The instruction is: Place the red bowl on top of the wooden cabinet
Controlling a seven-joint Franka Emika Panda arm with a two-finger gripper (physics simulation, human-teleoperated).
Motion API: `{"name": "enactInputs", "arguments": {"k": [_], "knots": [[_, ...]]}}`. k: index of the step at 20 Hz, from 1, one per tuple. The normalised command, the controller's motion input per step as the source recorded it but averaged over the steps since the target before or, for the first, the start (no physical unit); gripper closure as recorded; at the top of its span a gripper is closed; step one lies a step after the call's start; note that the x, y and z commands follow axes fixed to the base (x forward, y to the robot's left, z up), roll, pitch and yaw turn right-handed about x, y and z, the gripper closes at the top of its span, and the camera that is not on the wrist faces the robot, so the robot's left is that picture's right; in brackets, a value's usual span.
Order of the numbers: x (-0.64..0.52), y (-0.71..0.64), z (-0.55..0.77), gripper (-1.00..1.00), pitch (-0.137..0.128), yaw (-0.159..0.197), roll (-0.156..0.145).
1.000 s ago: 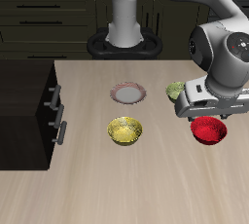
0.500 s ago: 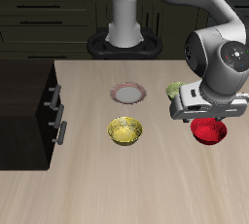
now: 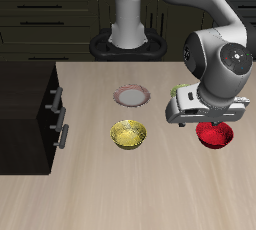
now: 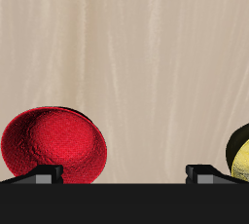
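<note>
The red bowl (image 3: 215, 134) sits upright on the light wooden table, near the table's side edge. My gripper (image 3: 211, 122) hangs just above it, open, holding nothing. In the wrist view the red bowl (image 4: 54, 146) lies under one fingertip (image 4: 45, 174), while the other fingertip (image 4: 204, 172) is over bare table past the bowl's rim. The wooden cabinet (image 3: 24, 112), dark with three silver-handled drawer fronts, stands at the opposite side of the table with its flat top bare.
A yellow bowl (image 3: 128, 134) sits mid-table between the cabinet and the red bowl, and its edge (image 4: 240, 150) shows in the wrist view. A small plate (image 3: 132, 96) lies farther back. An olive-green bowl (image 3: 177, 92) peeks out behind the arm.
The arm has shifted a little toward the cabinet side and lowered over the red bowl, covering more of the olive-green bowl. The bowls have not moved.
</note>
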Motion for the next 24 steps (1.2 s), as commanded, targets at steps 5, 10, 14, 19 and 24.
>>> {"name": "enactInputs", "arguments": {"k": [5,10,14,19,24], "knots": [[-0.01,-0.16,-0.19,-1.0,-0.004,0.016,-0.028],[-0.03,-0.08,-0.16,-1.0,0.024,-0.006,-0.013],[-0.07,-0.06,-0.28,-1.0,0.041,-0.014,-0.005],[-0.12,0.09,-0.15,-1.0,0.054,-0.031,0.019],[-0.34,0.47,-0.22,-1.0,0.064,-0.085,0.105]]}}
